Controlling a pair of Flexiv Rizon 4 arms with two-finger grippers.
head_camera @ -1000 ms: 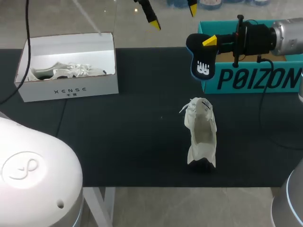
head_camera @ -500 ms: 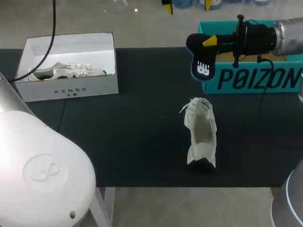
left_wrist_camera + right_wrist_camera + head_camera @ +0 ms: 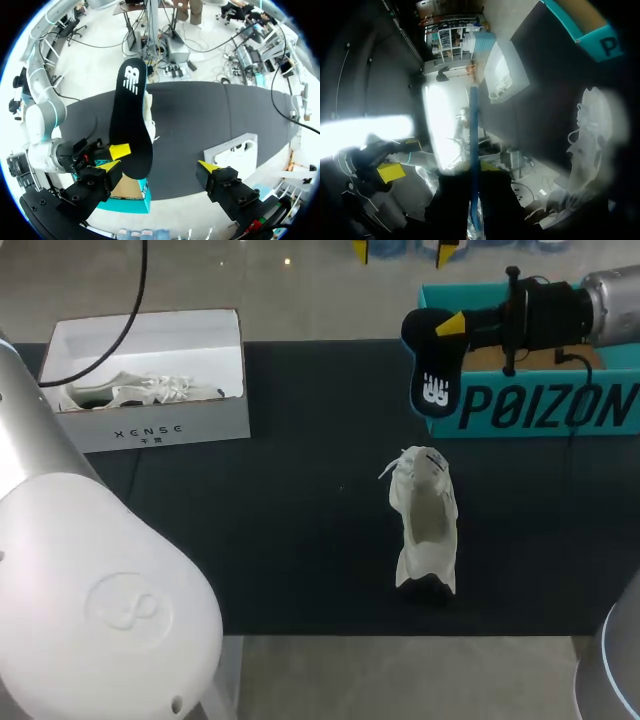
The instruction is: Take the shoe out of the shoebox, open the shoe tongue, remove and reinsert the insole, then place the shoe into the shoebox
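Though open, white box [image 3: 150, 430] with shoe [image 3: 130, 392]

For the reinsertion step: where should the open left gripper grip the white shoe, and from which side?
Likely the heel collar of the white shoe, from above: it stands on its sole, opening up, laces at the far end, leaving the near rim a thin wall to pinch.
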